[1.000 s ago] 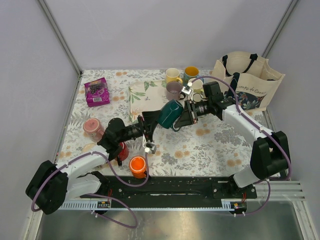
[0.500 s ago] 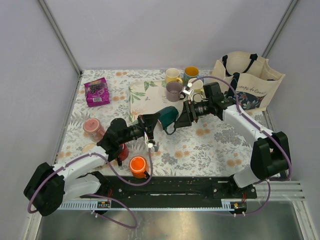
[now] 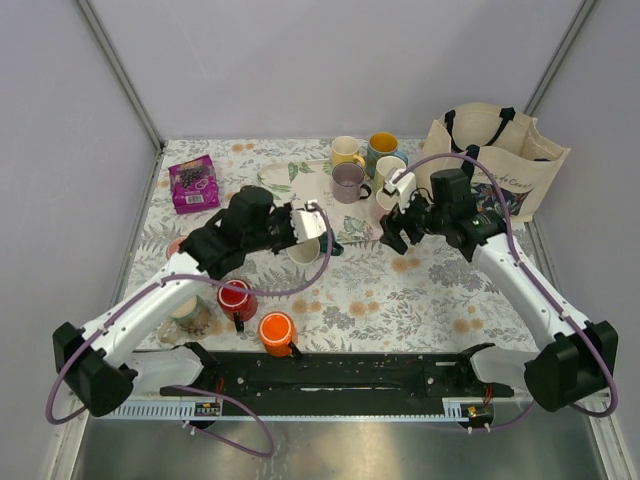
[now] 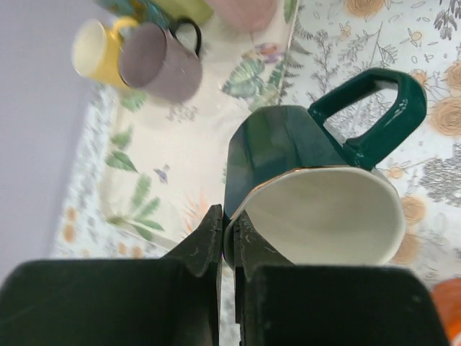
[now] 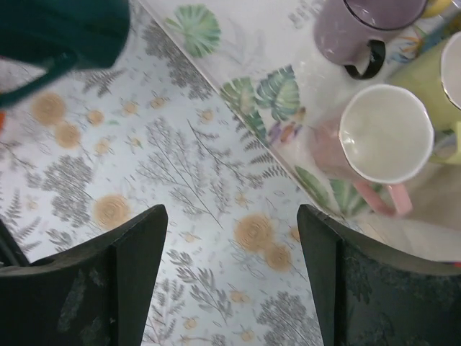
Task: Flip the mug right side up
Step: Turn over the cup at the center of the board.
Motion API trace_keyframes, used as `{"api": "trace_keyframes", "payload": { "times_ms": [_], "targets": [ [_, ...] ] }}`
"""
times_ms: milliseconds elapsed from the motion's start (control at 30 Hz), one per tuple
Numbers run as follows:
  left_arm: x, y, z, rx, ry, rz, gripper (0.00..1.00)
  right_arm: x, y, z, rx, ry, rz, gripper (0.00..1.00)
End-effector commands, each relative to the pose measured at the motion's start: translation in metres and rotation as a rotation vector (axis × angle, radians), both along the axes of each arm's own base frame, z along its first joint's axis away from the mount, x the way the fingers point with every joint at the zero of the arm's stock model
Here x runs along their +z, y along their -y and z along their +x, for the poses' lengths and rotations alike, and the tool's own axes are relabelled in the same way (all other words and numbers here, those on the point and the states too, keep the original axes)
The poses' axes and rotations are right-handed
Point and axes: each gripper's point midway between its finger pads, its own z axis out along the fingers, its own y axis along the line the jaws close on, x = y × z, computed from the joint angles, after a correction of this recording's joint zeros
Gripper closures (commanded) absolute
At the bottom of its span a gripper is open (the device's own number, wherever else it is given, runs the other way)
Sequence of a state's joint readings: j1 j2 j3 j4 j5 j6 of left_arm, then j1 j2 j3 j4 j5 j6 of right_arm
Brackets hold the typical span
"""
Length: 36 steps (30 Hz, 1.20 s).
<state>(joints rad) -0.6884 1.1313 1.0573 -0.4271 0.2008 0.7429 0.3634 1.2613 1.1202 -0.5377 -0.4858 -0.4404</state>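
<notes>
Nearest the bases, the orange mug [image 3: 275, 330] and the red mug [image 3: 236, 297] are left mouth-up where they were a second ago. Just beyond them, at the left of the table [image 3: 420, 290], the salmon mug [image 3: 176, 246] is now almost wholly covered by the left forearm, so only a sliver of pink is shown. A second ago it was seen base-up, and nothing suggests it has been touched. Level with it the change is found. The green mug [image 4: 277, 148], carried by the right gripper a second ago, is now pinched at its rim by the left gripper [image 4: 229, 232], whose fingers are pressed together on the wall, one inside and one outside. The cream inside is turned towards the wrist camera and is seen from above as well, so the mouth is judged to face roughly upward. The base is not set down but held above the table. Further right, the right gripper [image 5: 230, 220] has been drawn back, its fingers spread wide over bare cloth with nothing between them. At the far edge the mauve mug [image 3: 348, 181], the yellow mug [image 3: 345, 151] and the bag [image 3: 495, 165] are undisturbed. The hand-over is thus judged complete, yet the salmon mug is not yet righted, and the left gripper, the nearer one to it, is occupied until the green mug is put down.
</notes>
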Motion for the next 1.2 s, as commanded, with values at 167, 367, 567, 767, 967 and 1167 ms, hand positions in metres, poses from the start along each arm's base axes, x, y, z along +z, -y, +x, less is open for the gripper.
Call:
{"api": "trace_keyframes", "payload": {
  "times_ms": [167,367,567,767,967,1167],
  "targets": [
    [-0.05,-0.004,-0.017,0.357,-0.557,0.016,1.0,0.014,-0.002,-0.023,0.196,0.244,-0.099,0.21],
    [-0.056,0.0,-0.017,0.382,-0.614,0.004,1.0,-0.005,-0.042,-0.055,0.438,0.244,-0.172,0.25],
    [-0.061,0.01,-0.023,0.364,-0.762,0.036,1.0,-0.021,-0.079,-0.062,0.57,0.287,-0.185,0.3],
    [-0.066,0.022,-0.022,0.346,-0.846,0.018,1.0,-0.026,-0.105,-0.061,0.672,0.319,-0.168,0.3],
    [-0.062,0.028,-0.017,0.335,-0.845,0.007,1.0,-0.035,-0.116,-0.052,0.704,0.328,-0.18,0.3],
    [-0.05,0.043,-0.024,0.253,-0.912,-0.042,1.0,-0.053,-0.121,-0.061,0.731,0.248,-0.157,0.42]
  ]
}}
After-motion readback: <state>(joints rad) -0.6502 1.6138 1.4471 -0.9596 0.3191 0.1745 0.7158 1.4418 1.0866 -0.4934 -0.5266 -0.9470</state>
